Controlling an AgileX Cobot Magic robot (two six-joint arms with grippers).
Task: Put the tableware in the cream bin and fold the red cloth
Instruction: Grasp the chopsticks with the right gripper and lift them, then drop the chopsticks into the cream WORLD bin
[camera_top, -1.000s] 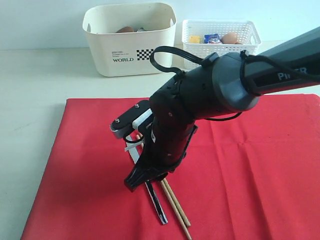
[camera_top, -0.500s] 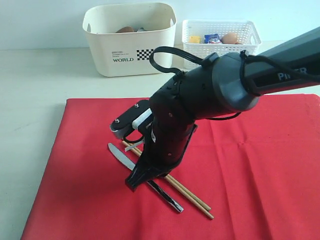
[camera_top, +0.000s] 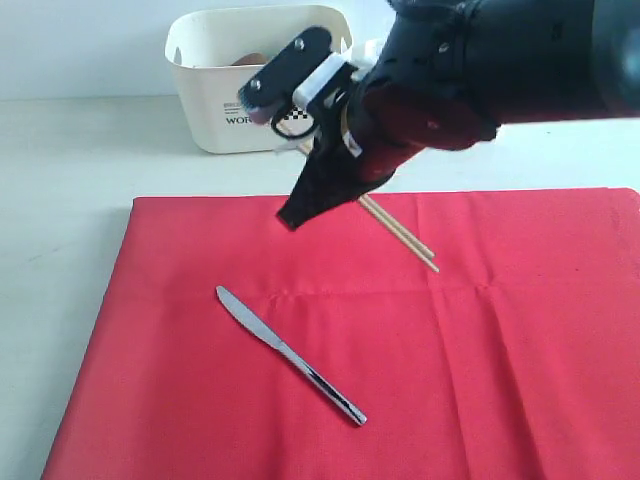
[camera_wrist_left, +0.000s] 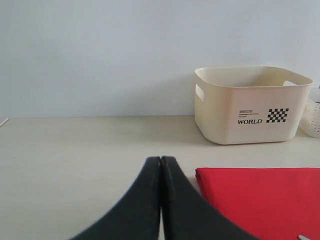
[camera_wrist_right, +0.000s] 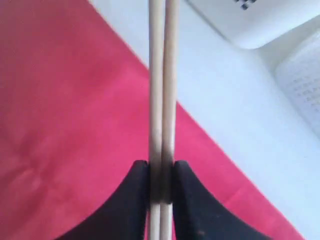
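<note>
My right gripper (camera_top: 297, 210) (camera_wrist_right: 161, 165) is shut on the pair of wooden chopsticks (camera_top: 402, 237) (camera_wrist_right: 162, 75) and holds them in the air over the back edge of the red cloth (camera_top: 450, 370) (camera_wrist_right: 65, 125). The sticks slant down to the right in the exterior view. A silver table knife (camera_top: 290, 355) lies diagonally on the cloth, left of centre. The cream bin (camera_top: 215, 95) (camera_wrist_left: 250, 105) (camera_wrist_right: 260, 20) stands behind the cloth, partly hidden by the arm. My left gripper (camera_wrist_left: 161, 161) is shut and empty, high over the bare table beside the cloth's corner (camera_wrist_left: 260, 195).
A white lattice basket (camera_wrist_right: 300, 85) (camera_wrist_left: 312, 117) stands to the right of the cream bin. The pale tabletop (camera_top: 70, 180) surrounds the cloth. The dark bulk of the right arm (camera_top: 480, 60) fills the upper right of the exterior view.
The right gripper closed on the chopsticks and lifted them off the cloth, up and toward the bins. The knife was turned and stays on the cloth.
</note>
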